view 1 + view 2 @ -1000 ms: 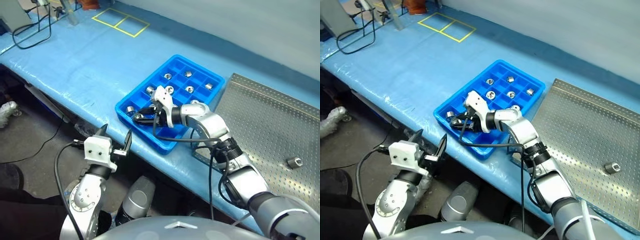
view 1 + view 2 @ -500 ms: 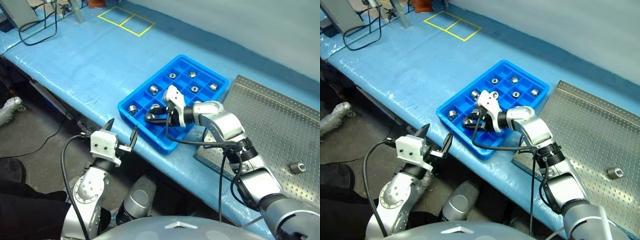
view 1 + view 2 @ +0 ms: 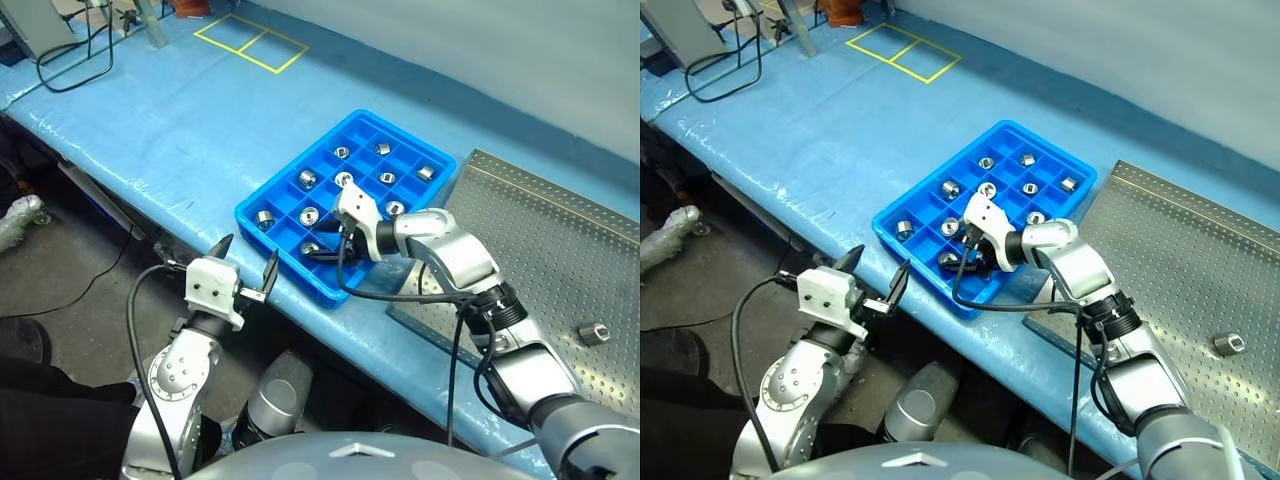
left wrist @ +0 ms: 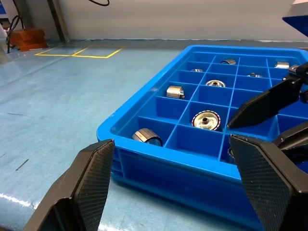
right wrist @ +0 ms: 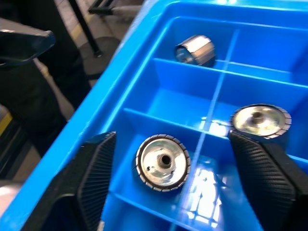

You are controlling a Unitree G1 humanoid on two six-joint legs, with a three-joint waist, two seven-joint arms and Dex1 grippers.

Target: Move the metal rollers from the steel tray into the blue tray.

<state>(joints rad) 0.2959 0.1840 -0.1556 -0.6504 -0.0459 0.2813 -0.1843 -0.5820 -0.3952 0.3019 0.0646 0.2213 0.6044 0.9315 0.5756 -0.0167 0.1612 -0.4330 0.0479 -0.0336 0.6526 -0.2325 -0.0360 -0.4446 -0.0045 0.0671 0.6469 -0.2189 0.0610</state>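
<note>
Right gripper (image 5: pixel 166 202) wide open, empty, over near row of blue tray (image 3: pixel 262 233), roller (image 5: pixel 162 162) lying flat in cell just beneath; best lifted straight clear, then swung to steel tray (image 3: pixel 540 240) for last roller (image 3: pixel 594 332).

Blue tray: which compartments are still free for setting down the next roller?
The blue tray has bare compartments along its edge beside the steel tray, and some at the near corner. The middle and far rows hold metal rollers, and the right gripper hovers over the near row.
</note>
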